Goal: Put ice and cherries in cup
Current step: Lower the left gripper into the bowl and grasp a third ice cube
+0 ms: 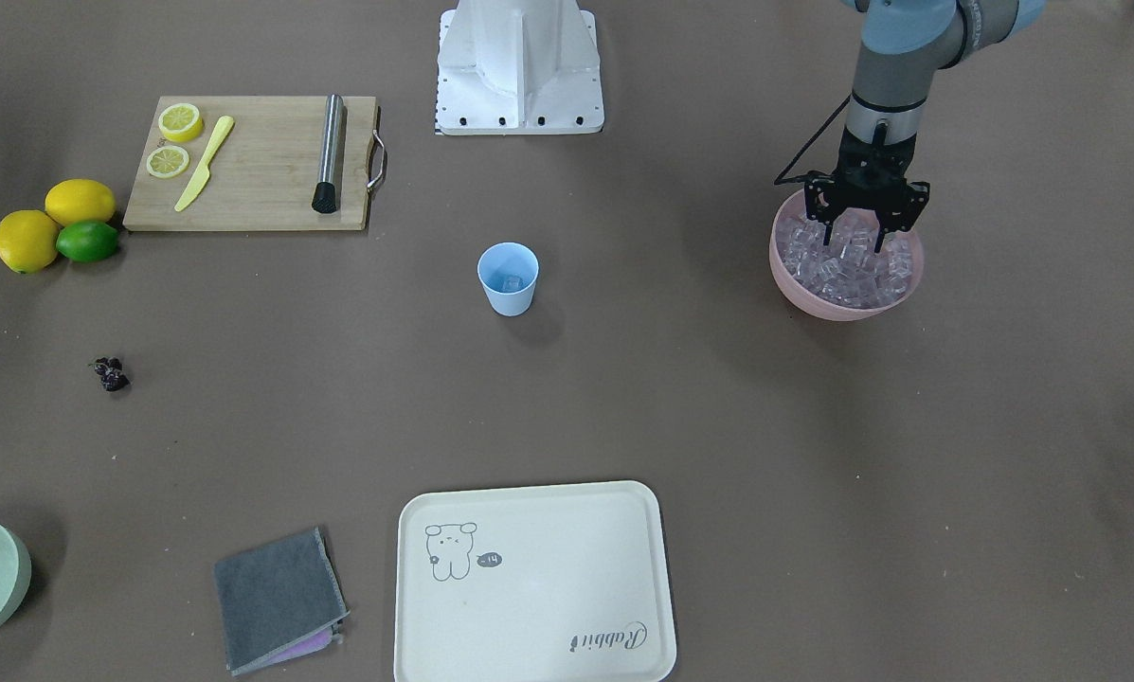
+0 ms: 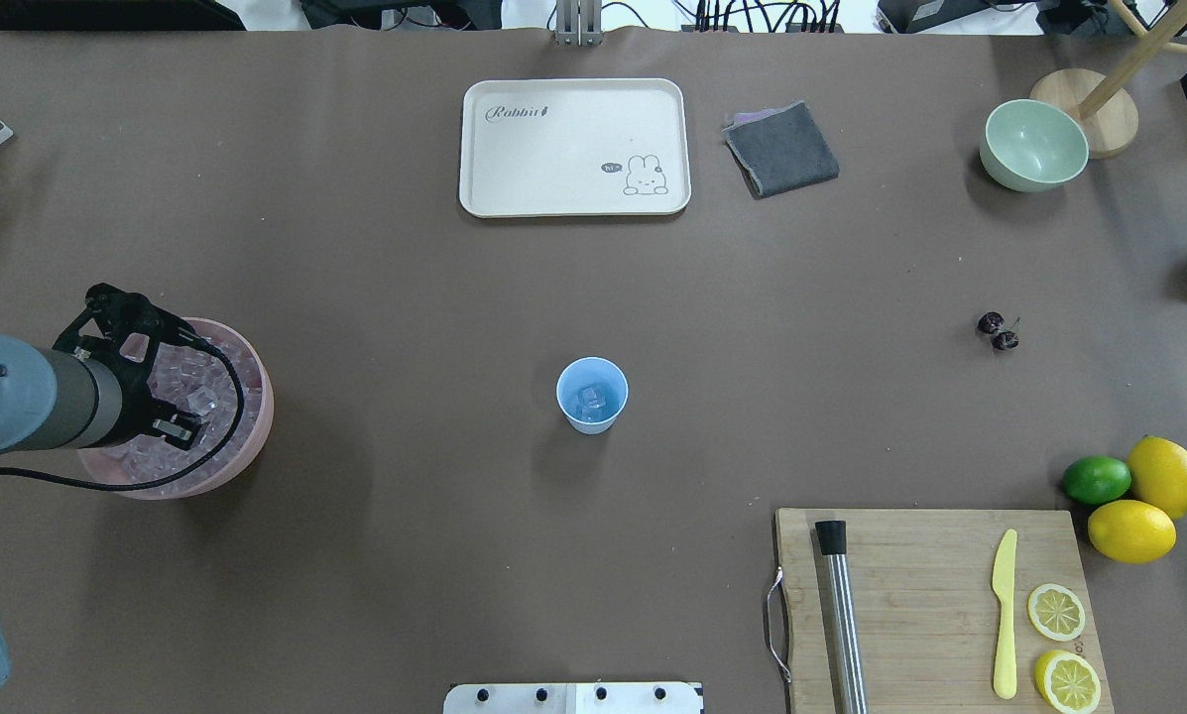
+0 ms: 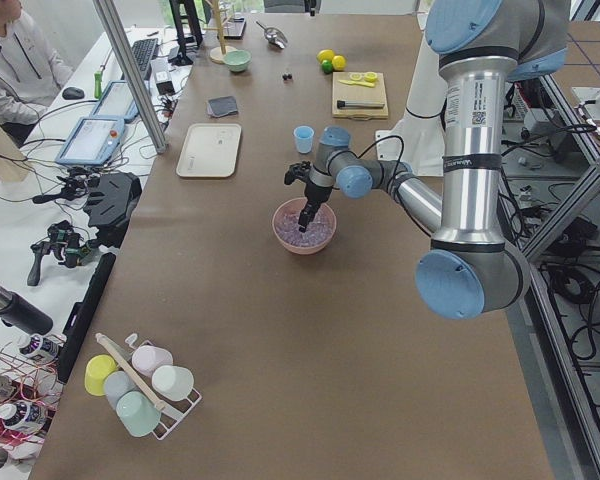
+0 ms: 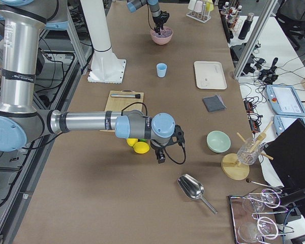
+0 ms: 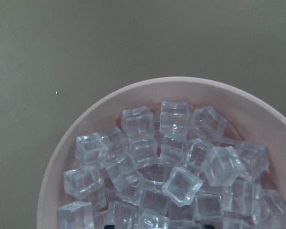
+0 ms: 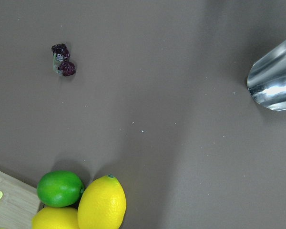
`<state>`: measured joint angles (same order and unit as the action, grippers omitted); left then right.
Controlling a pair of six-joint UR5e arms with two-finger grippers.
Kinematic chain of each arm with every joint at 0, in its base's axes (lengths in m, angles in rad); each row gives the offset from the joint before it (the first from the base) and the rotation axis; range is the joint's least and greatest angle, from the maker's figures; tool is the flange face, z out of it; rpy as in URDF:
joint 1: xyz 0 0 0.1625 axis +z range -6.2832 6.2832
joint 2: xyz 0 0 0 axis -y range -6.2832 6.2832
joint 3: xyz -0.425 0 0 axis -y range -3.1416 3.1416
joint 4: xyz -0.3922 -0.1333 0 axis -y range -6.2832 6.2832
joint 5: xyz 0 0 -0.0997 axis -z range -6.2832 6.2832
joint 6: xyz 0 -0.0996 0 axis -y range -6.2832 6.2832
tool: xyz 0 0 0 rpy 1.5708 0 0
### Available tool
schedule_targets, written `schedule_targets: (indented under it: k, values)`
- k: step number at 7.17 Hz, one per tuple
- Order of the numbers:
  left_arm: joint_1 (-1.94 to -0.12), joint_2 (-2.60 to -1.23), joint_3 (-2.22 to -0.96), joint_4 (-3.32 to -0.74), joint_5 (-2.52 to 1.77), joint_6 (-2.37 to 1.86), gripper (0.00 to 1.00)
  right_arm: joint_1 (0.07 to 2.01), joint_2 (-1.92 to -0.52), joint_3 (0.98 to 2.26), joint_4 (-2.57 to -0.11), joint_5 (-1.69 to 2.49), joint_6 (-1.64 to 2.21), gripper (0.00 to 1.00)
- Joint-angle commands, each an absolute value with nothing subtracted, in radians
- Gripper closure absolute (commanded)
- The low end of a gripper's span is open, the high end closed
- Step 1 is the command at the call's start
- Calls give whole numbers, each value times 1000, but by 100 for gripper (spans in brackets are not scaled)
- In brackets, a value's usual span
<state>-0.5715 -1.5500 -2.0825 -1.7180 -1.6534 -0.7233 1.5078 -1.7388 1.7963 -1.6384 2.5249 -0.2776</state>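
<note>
The light blue cup (image 2: 592, 397) stands mid-table with one ice cube (image 2: 593, 401) inside; it also shows in the front view (image 1: 508, 279). Many clear ice cubes (image 5: 171, 162) fill a pink bowl (image 1: 813, 298). My left gripper (image 1: 855, 237) is open, with its fingertips down among the ice in that bowl (image 2: 256, 416). The dark cherries (image 2: 998, 332) lie on the table far from the cup, and show in the right wrist view (image 6: 62, 59). My right gripper (image 4: 162, 152) hovers near the lemons; I cannot tell whether it is open or shut.
A cutting board (image 2: 910, 595) holds a steel muddler, a yellow knife and lemon slices. Two lemons and a lime (image 2: 1097, 479) lie beside it. A cream tray (image 2: 573, 149), grey cloth (image 2: 781, 149), pale green bowl (image 2: 1034, 144) and metal scoop (image 6: 276, 81) are around.
</note>
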Motion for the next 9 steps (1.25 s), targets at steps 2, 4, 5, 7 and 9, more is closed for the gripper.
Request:
schedule_targets:
  k: [2, 4, 5, 7, 9]
  values:
    - [-569, -1569, -2045, -1712, -1649, -724, 34, 1505, -1736, 1796, -1638, 2528, -278, 1]
    - [-568, -1568, -2046, -1712, -1649, -729, 34, 1505, -1736, 1796, -1638, 2528, -276, 1]
    - [-568, -1565, -2043, -1712, -1649, -726, 34, 1505, -1736, 1796, -1640, 2528, -276, 1]
    - [-537, -1571, -2037, -1710, -1629, -733, 41, 1505, -1740, 1796, -1640, 2528, -276, 1]
    - [-532, -1568, -2037, -1710, -1629, -733, 71, 1505, -1743, 1796, -1638, 2530, -276, 1]
